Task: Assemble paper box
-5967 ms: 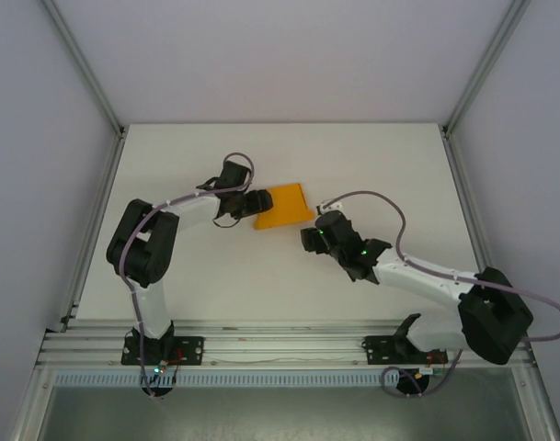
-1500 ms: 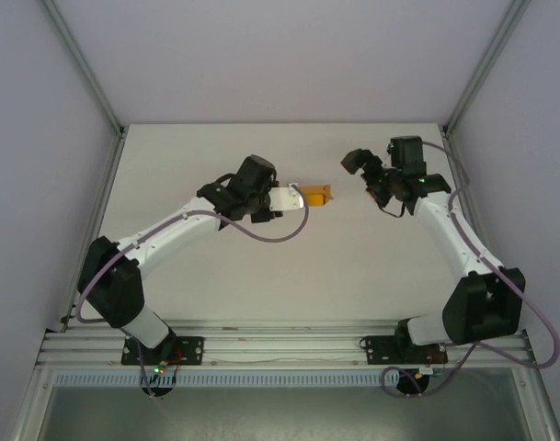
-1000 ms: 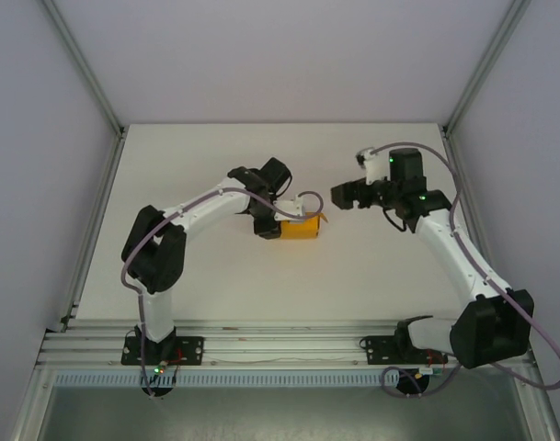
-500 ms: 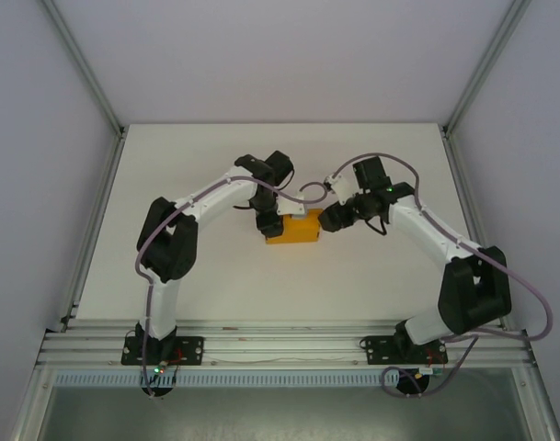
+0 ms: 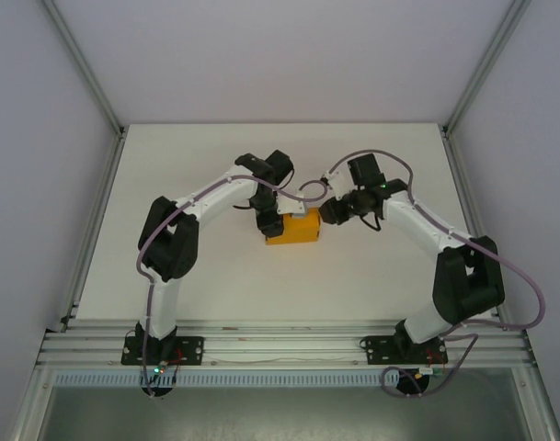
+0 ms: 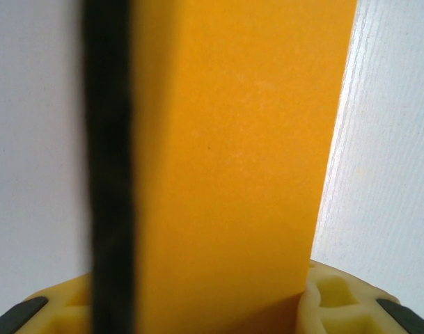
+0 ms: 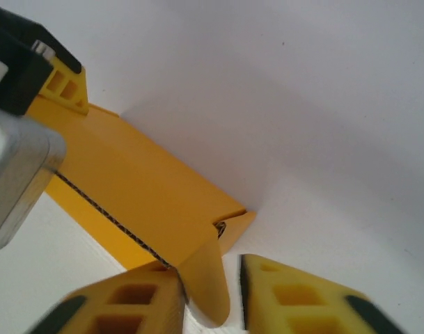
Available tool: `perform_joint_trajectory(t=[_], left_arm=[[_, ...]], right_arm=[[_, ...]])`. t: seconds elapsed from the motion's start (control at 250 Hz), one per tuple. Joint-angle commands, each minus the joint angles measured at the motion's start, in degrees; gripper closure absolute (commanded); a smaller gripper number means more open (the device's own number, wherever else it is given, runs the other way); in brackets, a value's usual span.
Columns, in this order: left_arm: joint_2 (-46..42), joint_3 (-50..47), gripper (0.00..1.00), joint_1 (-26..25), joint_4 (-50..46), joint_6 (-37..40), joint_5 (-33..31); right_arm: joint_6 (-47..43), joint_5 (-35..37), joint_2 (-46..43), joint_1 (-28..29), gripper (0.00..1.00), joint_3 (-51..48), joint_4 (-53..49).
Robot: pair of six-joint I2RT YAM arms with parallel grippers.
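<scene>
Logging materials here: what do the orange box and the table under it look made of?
The paper box looks like thin matte card: flat colour, no shine, crisp creases; a dark dotted cut edge hints at fine corrugated board. The table looks like smooth white matte sheet with faint grain in the left wrist view; laminate or painted board, I cannot tell.

You have: one orange paper box [image 5: 296, 228], mid-counter [image 5: 371, 276]. Left gripper [image 5: 268, 220] at its left end, right gripper [image 5: 327, 212] at its right end. Right gripper's jaws partly open; left jaws' spread unreadable.
</scene>
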Motion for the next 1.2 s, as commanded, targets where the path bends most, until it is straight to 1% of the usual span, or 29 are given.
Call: perform_joint_trajectory(t=[0.0, 0.056, 0.108, 0.204, 0.312, 0.372, 0.48, 0.568, 0.7, 0.831, 0.927, 0.975, 1.019, 1.075, 1.111, 1.167, 1.195], left_arm=[[1.96, -0.01, 0.68, 0.15, -1.65, -1.06, -1.93], [1.97, 0.05, 0.68, 0.14, -1.36, -1.41, -1.87], [2.06, 0.38, 0.67, 0.15, -1.02, -1.83, -2.06], [2.5, 0.96, 0.66, 0.15, -0.84, -2.23, -2.07], [2.68, 1.09, 0.64, 0.14, -0.58, -2.36, -1.84], [2.59, 1.02, 0.63, 0.17, -0.08, -2.49, -1.75], [2.68, 0.97, 0.62, 0.15, 0.5, -2.94, -2.1], [2.68, 0.94, 0.61, 0.14, 0.76, -3.33, -2.31], [2.15, 0.2, 0.61, 0.15, 1.84, -4.09, -2.78], [1.3, -0.41, 0.57, 0.1, 2.58, -4.49, -2.92], [0.62, -0.81, 0.57, 0.15, 3.44, -5.15, -3.12], [0.13, -1.06, 0.52, 0.15, 3.99, -5.58, -3.16], [-0.4, -1.12, 0.46, 0.09, 4.67, -5.92, -3.24], [-1.01, -1.12, 0.42, 0.15, 5.22, -6.13, -3.17], [-1.37, -0.74, 0.35, 0.15, 5.48, -6.3, -2.7], [-1.82, 0.0, 0.33, 0.1, 5.18, -6.45, -1.45], [-2.12, 0.26, 0.29, 0.06, 5.18, -6.56, -1.04]], right_arm=[[1.79, 0.7, 1.49, 0.29, 0.86, 2.86, -0.22], [3.43, -0.43, 1.85, 0.55, 0.95, 3.76, -0.91], [5.5, -1.86, 1.87, 1.0, 0.99, 4.52, -1.33], [12.5, -0.36, 0.36, 2.57, 0.99, 4.25, 0.53], [22.39, 2.48, -1.09, 3.96, 1.0, 1.57, 4.34], [27.27, 7.78, -2.03, 5.42, 1.0, -1.24, 7.93], [32.25, 18.73, -3.03, 9.12, 1.0, -5.48, 11.89], [36.03, 23.23, -3.75, 11.14, 1.0, -8.62, 15.87], [37.8, 28.66, -4.59, 12.36, 1.0, -13.75, 21.8], [39.17, 28.31, -3.74, 12.84, 1.0, -16.13, 23.1], [38.41, 30.26, -3.95, 13.81, 1.0, -18.15, 24.41], [36.96, 32.01, -4.82, 14.11, 1.0, -19.53, 25.66], [35.31, 32.82, -5.72, 14.34, 1.0, -20.86, 26.83], [32.65, 33.44, -6.49, 14.36, 1.0, -21.95, 27.49], [31.18, 33.87, -6.58, 14.37, 1.0, -22.33, 27.37], [29.9, 34.49, -6.32, 14.41, 1.0, -22.91, 28.0], [30.03, 35.1, -6.0, 14.45, 1.0, -22.9, 28.0]])
